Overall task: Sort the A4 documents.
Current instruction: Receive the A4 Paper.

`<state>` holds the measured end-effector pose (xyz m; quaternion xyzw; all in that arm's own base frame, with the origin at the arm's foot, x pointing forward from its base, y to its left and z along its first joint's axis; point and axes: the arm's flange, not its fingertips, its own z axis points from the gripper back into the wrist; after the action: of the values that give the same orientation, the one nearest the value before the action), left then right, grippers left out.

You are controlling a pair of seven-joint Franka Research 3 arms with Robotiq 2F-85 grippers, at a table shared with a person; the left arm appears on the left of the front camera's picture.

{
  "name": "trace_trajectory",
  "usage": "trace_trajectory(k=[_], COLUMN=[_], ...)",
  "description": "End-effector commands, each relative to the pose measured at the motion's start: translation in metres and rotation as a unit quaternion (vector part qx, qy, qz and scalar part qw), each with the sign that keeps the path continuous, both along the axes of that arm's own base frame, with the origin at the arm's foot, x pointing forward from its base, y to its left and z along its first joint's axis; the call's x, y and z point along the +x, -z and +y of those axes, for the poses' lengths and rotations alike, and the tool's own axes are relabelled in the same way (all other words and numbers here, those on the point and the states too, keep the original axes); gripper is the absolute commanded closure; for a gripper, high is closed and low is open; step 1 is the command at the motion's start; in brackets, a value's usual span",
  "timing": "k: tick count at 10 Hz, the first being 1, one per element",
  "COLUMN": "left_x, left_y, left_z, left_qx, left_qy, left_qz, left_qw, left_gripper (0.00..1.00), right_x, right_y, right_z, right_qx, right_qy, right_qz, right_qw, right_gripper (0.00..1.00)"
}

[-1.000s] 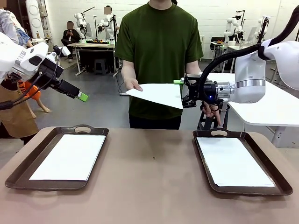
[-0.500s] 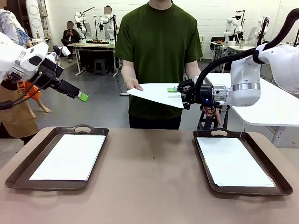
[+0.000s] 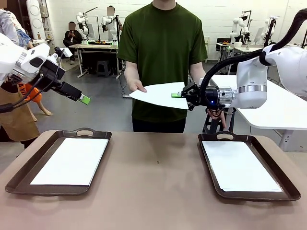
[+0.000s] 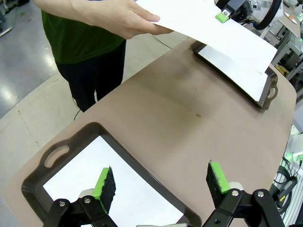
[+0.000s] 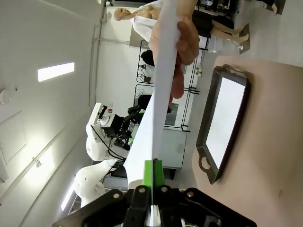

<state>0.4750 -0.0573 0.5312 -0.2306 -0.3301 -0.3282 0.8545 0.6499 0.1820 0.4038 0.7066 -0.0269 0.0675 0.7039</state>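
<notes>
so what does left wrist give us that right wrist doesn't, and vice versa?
Left wrist: the left gripper, its fingers wide apart above the near tray with its sheet, and the bare tabletop.
Right wrist: the right gripper shut edge-on onto the handed sheet.
Both: the person's hand holding that sheet, and a paper-lined tray.

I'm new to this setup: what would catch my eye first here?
A sheet of paper held in mid-air above the table's far edge, the person's hand at one end and the right gripper shut on the other. Below, two brown trays each hold paper.
</notes>
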Motion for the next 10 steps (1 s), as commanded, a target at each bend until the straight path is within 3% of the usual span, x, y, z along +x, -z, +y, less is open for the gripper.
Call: trace_trajectory(k=[1, 7, 10], left_x=[0.000, 0.000, 0.000], left_y=[0.000, 0.000, 0.000], left_z=[0.001, 0.001, 0.001], left_qx=[-0.004, -0.004, -0.004], left_qy=[0.002, 0.002, 0.002], left_qz=[-0.003, -0.003, -0.003], left_qw=[1.000, 1.000, 1.000], left_gripper=[0.00, 0.00, 0.00], right_x=[0.010, 0.007, 0.000], right_y=[-0.003, -0.008, 0.000], right_z=[0.005, 0.004, 0.000], right_qx=[0.007, 0.016, 0.001], right_qy=[0.007, -0.021, -0.001], right_qz=[0.010, -0.004, 0.000], right_qw=[1.000, 1.000, 1.000], right_gripper=[1.00, 1.00, 1.00])
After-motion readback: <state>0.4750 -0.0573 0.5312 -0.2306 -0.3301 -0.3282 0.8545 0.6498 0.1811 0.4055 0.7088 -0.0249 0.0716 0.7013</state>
